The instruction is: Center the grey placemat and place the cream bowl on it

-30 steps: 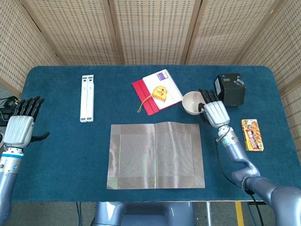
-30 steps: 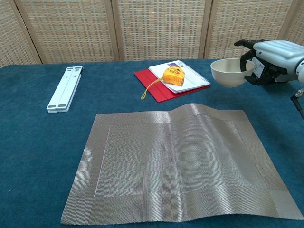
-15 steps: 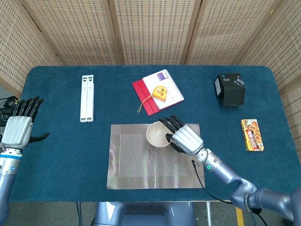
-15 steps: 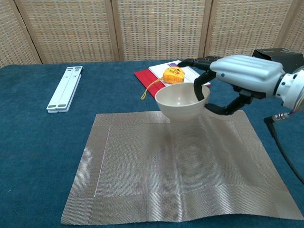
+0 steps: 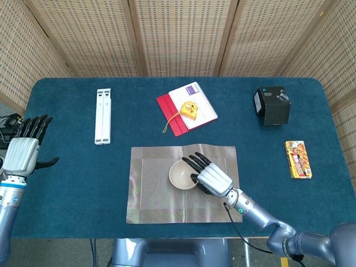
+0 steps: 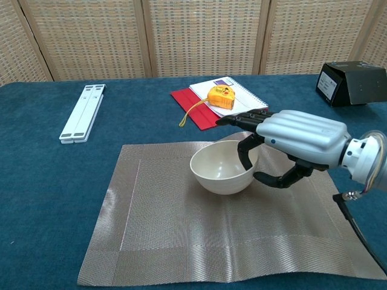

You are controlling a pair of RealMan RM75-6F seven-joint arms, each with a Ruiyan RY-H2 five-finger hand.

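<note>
Still aloft, bowl (image 6: 223, 168) now over placemat (image 6: 181, 235).

cream bowl (image 6: 223, 168): carried in right hand (image 6: 296, 142) from beside black box (image 6: 352, 83) | being lowered toward middle of grey placemat (image 6: 181, 229) | rim gripped by fingers

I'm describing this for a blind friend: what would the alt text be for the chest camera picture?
A robot's right hand grips the rim of a cream bowl over the middle of a grey placemat on a blue table. Behind lie a yellow tape measure on a notebook, a white folded stand and a black box.
</note>
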